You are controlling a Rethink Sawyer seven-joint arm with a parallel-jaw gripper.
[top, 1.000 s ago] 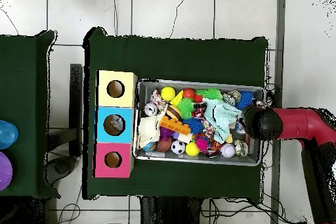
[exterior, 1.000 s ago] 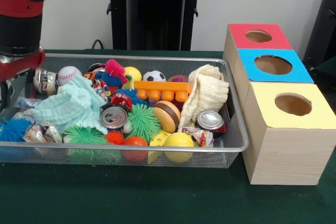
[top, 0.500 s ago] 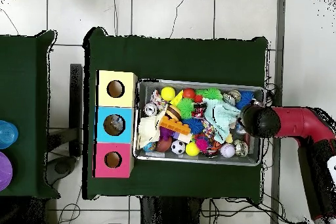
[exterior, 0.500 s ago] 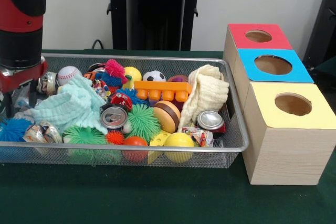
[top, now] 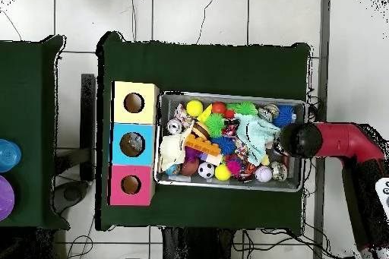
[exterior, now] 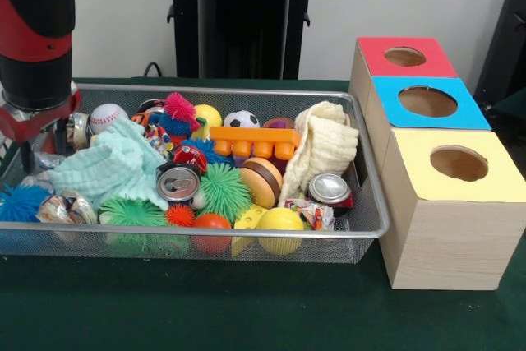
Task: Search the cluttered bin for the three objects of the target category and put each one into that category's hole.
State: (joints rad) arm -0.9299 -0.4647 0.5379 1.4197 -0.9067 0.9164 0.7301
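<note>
A wire mesh bin point(exterior: 362, 228) holds a jumble of toys. Crushed cans lie at the front middle point(exterior: 177, 182), the front right point(exterior: 330, 189) and the far left point(exterior: 78, 129). A baseball point(exterior: 107, 116), a soccer ball point(exterior: 241, 119) and a yellow ball point(exterior: 280, 221) sit among spiky balls. A mint cloth point(exterior: 107, 166) and a cream cloth point(exterior: 323, 147) are draped over the pile. My gripper point(exterior: 46, 147) hangs open over the bin's left end, beside the mint cloth, holding nothing. In the overhead view the arm's head point(top: 298, 140) covers the gripper.
Three wooden boxes with round holes stand in a row to the right of the bin: red top point(exterior: 404, 57), blue top point(exterior: 427, 102), yellow top point(exterior: 459, 163). An orange toy block point(exterior: 253, 141) and a wooden yo-yo point(exterior: 261, 181) lie mid-bin. The overhead view shows the bin's rim point(top: 232, 189) on green cloth.
The arm has shifted a little further in over the bin's end and come lower. The things in the bin have not moved.
</note>
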